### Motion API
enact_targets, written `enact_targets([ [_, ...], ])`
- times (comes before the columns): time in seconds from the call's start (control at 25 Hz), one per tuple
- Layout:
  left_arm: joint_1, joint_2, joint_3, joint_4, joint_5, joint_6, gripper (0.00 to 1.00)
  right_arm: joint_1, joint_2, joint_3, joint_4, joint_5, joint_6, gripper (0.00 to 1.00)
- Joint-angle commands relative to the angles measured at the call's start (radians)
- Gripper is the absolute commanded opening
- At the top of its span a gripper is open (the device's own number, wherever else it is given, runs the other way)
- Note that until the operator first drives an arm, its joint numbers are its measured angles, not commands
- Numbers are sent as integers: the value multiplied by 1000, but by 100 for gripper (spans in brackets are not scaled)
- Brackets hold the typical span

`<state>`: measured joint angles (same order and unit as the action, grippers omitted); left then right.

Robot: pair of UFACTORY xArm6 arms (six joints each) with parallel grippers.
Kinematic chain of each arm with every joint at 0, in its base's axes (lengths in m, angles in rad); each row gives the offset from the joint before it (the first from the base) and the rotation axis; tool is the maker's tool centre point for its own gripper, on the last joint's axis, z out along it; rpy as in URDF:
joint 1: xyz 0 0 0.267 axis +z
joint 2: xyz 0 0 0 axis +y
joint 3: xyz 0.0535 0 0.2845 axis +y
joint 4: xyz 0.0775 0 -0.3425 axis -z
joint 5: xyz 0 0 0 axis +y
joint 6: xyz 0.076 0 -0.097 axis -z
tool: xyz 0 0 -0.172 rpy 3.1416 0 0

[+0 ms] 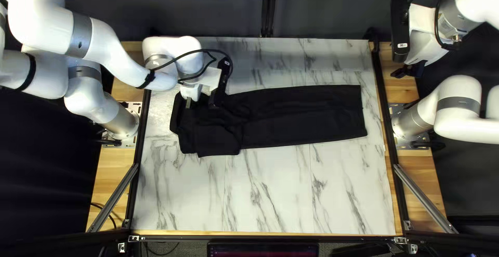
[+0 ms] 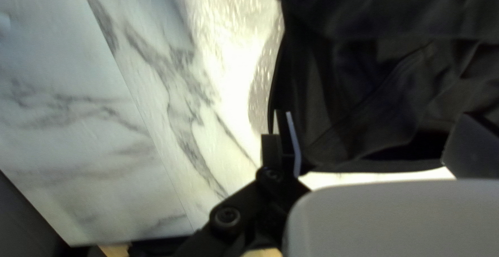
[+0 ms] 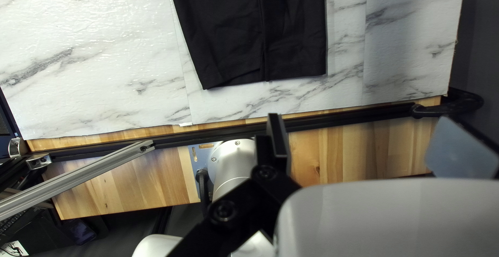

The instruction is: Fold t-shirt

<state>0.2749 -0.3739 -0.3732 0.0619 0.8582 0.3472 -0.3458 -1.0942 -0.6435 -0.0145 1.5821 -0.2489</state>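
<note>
while the black garment (image 1: 301, 116) lies spread across the marble-patterned tabletop (image 1: 270, 194), with its rumpled, layered end at the left of the top left view and its long part running out to the right, my left gripper (image 2: 375, 119) hangs low over that rumpled end, near its far edge. its fingers stand wide apart with dark cloth beneath and between them, one finger just beside the cloth's border, and nothing is pinched. my right gripper (image 3: 361, 122) is raised over the wooden border (image 3: 338, 153) at the right of the top left view, also wide open and empty, well apart from the cloth.

the task speaks of a t-shirt, but two long panels side by side, ending in straight hems (image 3: 293, 77), look more like trouser legs to me. i judge the step in hand to be work on the rumpled end, either taking hold of it or tidying it, with the main lengthwise fold undone.

if a grasp is meant, the left gripper would need to settle onto a raised edge and close there, checking that it has every layer it wants, since a shallow pinch could pull up only the top one. the right gripper could then come in over the hems, so that they can be carried across or held flat while the other end is squared
</note>
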Motion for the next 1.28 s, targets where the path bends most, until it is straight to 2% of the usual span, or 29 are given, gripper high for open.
enact_targets([
  [0.04,-3,-35,51,53,7,-88,100,0,0,0,0,0,0,100],
  [0.24,4,-36,73,91,9,-158,100,0,0,0,0,0,0,100],
  [0.48,11,40,34,100,-39,-191,100,0,0,0,0,0,0,100],
  [0.72,60,86,7,94,-89,-161,100,0,0,0,0,0,0,100],
  [1.28,221,91,10,108,-142,-53,100,0,0,0,0,0,0,100],
])
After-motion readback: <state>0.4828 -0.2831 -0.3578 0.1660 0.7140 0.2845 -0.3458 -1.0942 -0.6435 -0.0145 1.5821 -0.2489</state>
